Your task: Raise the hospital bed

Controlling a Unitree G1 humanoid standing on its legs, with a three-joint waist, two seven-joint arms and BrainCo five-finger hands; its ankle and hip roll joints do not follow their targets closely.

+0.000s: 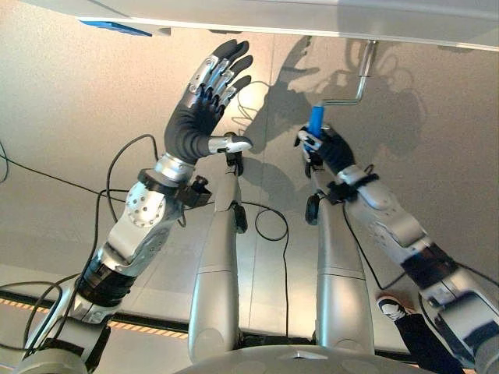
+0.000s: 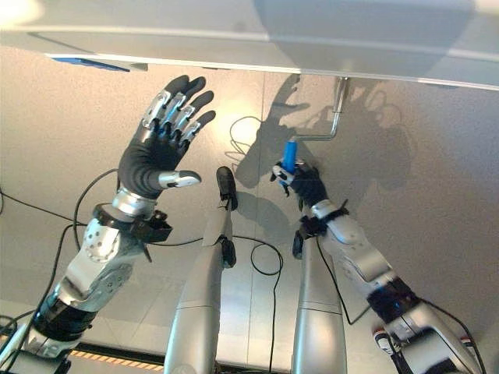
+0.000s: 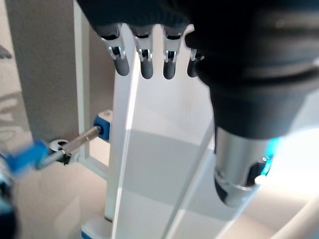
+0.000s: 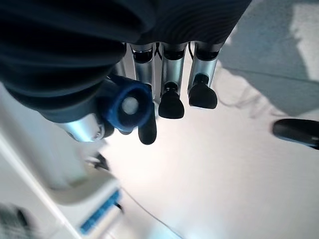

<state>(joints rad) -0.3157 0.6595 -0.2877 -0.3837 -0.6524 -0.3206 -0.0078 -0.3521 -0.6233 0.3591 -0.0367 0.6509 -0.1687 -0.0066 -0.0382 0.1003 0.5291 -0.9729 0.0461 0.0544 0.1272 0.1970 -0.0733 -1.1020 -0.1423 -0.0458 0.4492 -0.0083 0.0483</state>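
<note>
Left eye view, read from the left: left hand (image 1: 204, 101) raised near the bed frame (image 1: 327, 19), fingers straight and spread, thumb out to the side, holding nothing. Confirmed in left wrist view: fingertips (image 3: 144, 67) hanging free in front of the white frame, touching nothing.

Centre of view: pale floor (image 1: 70, 101) below, my two silver legs, a black cable between them.

Further right: crank (image 1: 347, 97), a bent metal rod running down from under the bed's edge and ending in a blue handle (image 1: 316, 121). Right hand (image 1: 327, 148) closed round that blue handle, fingers curled about it. Right wrist view agrees: blue grip end (image 4: 127, 107) seated between thumb and curled fingers.

Far lower right: a person's shoe (image 1: 390, 306) on the floor beside the right arm.

Step in hand, as judged: cranking stage, handle already grasped, winding the task's main work. Impossible to tell from these views how far up the bed stands.

Next move, as judged: sweep the right hand round in a circle about the crank's axis, keeping the grip firm and letting the wrist follow so the handle does not slip out. Left hand best kept clear of the swing. Direction of turn that lifts the bed not readable here.
</note>
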